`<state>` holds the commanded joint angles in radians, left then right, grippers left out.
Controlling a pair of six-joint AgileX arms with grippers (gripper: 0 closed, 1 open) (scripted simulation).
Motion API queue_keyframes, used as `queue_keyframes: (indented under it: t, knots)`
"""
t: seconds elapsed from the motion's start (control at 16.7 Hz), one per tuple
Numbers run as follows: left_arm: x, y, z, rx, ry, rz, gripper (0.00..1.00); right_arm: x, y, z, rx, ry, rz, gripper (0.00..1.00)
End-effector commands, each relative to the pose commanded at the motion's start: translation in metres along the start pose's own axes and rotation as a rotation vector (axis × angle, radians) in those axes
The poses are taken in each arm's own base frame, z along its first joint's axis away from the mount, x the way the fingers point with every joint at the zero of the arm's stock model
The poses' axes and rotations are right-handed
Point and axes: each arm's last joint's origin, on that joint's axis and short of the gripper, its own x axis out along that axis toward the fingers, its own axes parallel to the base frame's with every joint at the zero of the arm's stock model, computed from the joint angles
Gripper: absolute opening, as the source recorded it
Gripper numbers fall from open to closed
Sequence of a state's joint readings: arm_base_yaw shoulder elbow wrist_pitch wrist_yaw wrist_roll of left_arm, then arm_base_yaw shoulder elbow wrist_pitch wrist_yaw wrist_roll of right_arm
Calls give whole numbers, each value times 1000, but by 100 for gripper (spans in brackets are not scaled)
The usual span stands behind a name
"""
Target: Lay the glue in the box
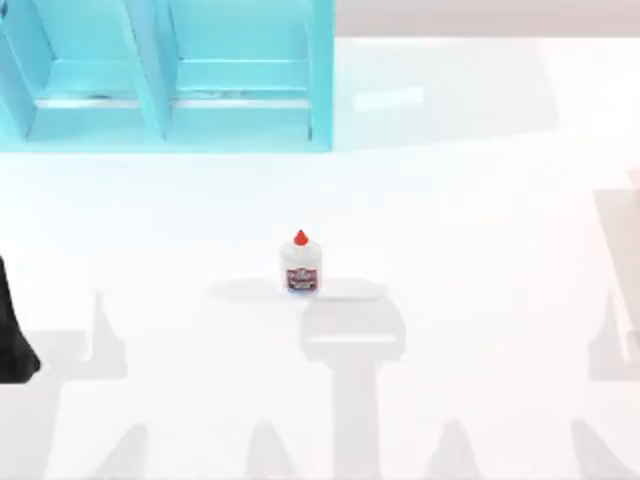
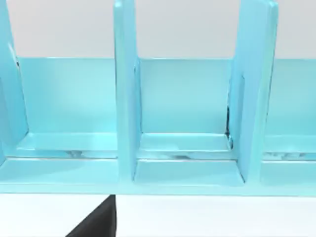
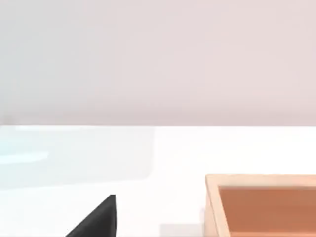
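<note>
The glue [image 1: 301,264] stood upright mid-surface [image 1: 480,220], well apart from the blue rack [image 1: 170,90] far left and an orange box [image 3: 261,202], I guess for either arm; couldn't tell either arm's fingers' state.

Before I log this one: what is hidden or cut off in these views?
- Left pincer: the top view's left edge cuts it, so its fingers cannot be judged.
- Light blue divided shelf unit: cut by the top view's upper and left edges; its full extent is unknown.
- Tan wooden box: cut by the right wrist view's edges, so its inside is only partly seen.
- Small white glue bottle with red cap: label text too small to read.
</note>
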<state>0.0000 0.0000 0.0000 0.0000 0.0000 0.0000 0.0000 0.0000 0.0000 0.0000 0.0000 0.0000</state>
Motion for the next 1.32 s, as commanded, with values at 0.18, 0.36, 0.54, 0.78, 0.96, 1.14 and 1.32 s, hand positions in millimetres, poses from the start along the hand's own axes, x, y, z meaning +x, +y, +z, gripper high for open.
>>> queue_keyframes:
  t: [0.18, 0.36, 0.54, 0.78, 0.96, 1.14, 1.32]
  knots:
    - [0, 0, 0, 0, 0, 0, 100, 0, 1, 0, 5, 3, 2, 100]
    - [0, 0, 0, 0, 0, 0, 100, 5, 6, 5, 42, 36, 12, 100]
    - [0, 0, 0, 0, 0, 0, 100, 15, 19, 12, 96, 109, 23, 100]
    - [0, 0, 0, 0, 0, 0, 100, 41, 52, 17, 130, 257, 22, 100]
    - [0, 0, 0, 0, 0, 0, 100, 62, 94, 13, 111, 344, 9, 100]
    - [0, 0, 0, 0, 0, 0, 100, 77, 146, 3, 83, 363, -2, 100]
    - [0, 0, 0, 0, 0, 0, 100, 82, 203, -17, 46, 351, -10, 100]
